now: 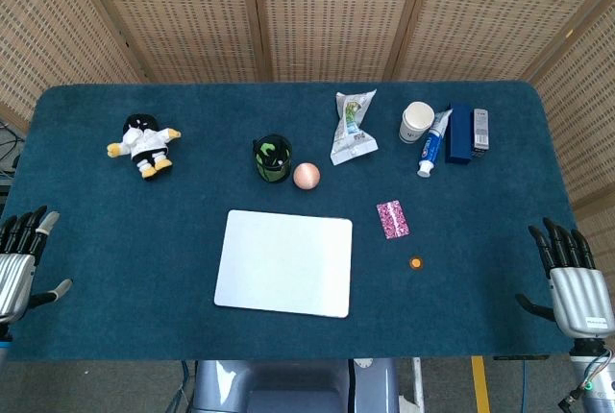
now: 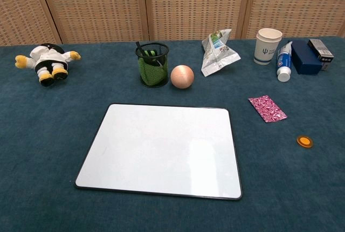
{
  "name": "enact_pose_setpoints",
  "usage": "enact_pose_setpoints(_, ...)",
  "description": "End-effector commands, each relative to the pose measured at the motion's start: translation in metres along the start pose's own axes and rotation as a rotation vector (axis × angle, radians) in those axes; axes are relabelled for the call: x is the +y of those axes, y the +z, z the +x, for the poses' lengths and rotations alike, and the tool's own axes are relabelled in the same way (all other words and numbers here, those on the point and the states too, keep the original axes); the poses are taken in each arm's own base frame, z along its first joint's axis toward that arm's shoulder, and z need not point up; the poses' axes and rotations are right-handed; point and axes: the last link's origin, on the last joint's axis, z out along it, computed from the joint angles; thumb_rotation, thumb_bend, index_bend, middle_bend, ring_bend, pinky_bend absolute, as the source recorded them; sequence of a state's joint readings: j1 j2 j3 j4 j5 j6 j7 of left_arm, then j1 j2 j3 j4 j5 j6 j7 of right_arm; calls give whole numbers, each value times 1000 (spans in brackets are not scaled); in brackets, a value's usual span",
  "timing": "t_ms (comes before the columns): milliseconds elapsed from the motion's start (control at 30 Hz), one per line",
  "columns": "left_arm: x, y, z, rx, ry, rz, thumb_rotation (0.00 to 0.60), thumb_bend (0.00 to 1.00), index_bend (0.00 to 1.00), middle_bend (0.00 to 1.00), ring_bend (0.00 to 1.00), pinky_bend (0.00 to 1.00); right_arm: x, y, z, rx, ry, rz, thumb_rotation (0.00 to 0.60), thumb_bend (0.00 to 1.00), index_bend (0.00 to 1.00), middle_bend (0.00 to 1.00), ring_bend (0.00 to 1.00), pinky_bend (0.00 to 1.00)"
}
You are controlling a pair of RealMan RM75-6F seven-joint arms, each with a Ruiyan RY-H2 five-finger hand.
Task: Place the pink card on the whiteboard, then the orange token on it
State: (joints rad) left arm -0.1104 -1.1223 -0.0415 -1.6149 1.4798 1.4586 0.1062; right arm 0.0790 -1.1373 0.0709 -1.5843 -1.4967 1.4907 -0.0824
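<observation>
- One pink card (image 2: 267, 108): a small flat rectangle with a busy pink-and-magenta pattern. It lies on the blue table cloth (image 2: 43, 135), to the right of the whiteboard and apart from it, slightly turned.
- One orange token (image 2: 304, 141): a small round disc, orange with a darker rim. It lies on the cloth, nearer the front edge than the card and a little further right, apart from it.
- One whiteboard (image 2: 161, 148): a white rectangle with rounded corners and a thin dark frame, lying flat at the middle of the table with nothing on it.
- Left hand (image 1: 19, 259): at the table's left front corner, fingers extended and apart, thumb out to the side, holding nothing.
- Right hand (image 1: 572, 283): at the right front corner, dark fingers straight and spread, holding nothing. Both hands are well apart from the card and token, and show only in the head view.
- Along the back, one of each: a plush toy (image 2: 47, 62) at far left, a black mesh cup (image 2: 152, 65), a pinkish ball (image 2: 182, 76) just beside it, a crumpled snack bag (image 2: 218, 53), a paper cup (image 2: 268, 46), a tube (image 2: 284, 62), a dark blue box (image 2: 304, 59).
</observation>
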Motion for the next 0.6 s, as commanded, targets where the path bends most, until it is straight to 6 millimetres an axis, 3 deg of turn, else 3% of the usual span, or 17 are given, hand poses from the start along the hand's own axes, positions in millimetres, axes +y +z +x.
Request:
enact_pose_setpoints(33, 1, 0, 0, -2, 5, -3, 600, 0, 0, 0, 0, 0, 2, 0, 0, 0, 4, -5, 600, 0, 0, 0, 0, 0)
enact_pose_setpoints(333, 0, 1, -1, 1, 5, 0, 600, 0, 0, 0, 0, 0, -3, 9, 2, -9, 17, 30, 600, 0, 0, 0, 0, 0)
enact_pose_setpoints(500, -1, 5, 1, 11, 3, 9, 600, 0, 0, 0, 0, 0, -16, 38, 10, -13, -20, 133, 600, 0, 0, 0, 0, 0)
enact_pose_setpoints(600, -1, 8, 0, 5, 7, 13, 600, 0, 0, 0, 0, 0, -31, 65, 13, -68, -14, 244, 600, 0, 0, 0, 0, 0)
